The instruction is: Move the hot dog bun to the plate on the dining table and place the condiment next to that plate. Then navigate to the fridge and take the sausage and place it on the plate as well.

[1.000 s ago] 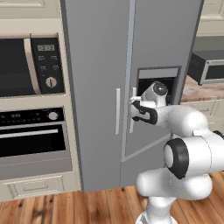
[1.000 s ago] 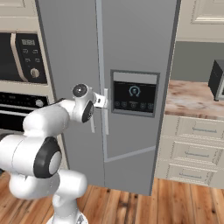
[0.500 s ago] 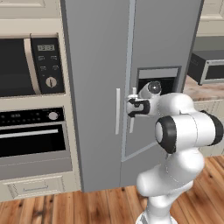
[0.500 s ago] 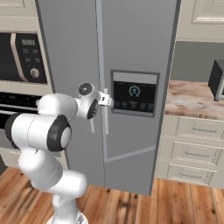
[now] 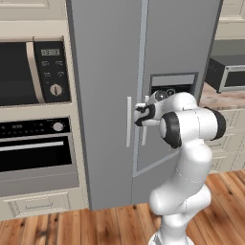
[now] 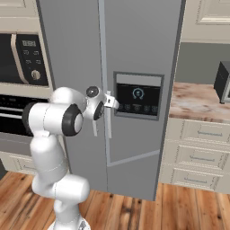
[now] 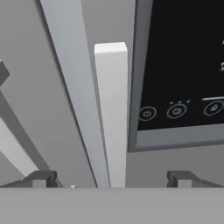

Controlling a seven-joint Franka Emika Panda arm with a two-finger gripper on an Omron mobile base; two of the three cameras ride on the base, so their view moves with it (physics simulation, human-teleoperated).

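The fridge carries a dark dispenser panel on its right door, and in the hand view three small round pale symbols run along the panel's lower edge, the one toward nine o'clock a power sign, the other two too blurred to make out. In the right base view the same panel shows a pale blue ring at its twelve o'clock with a row of tiny icons beneath, none readable. The microwave's display in the left base view shows pale digits too blurred to read, with unreadable button marks below it.
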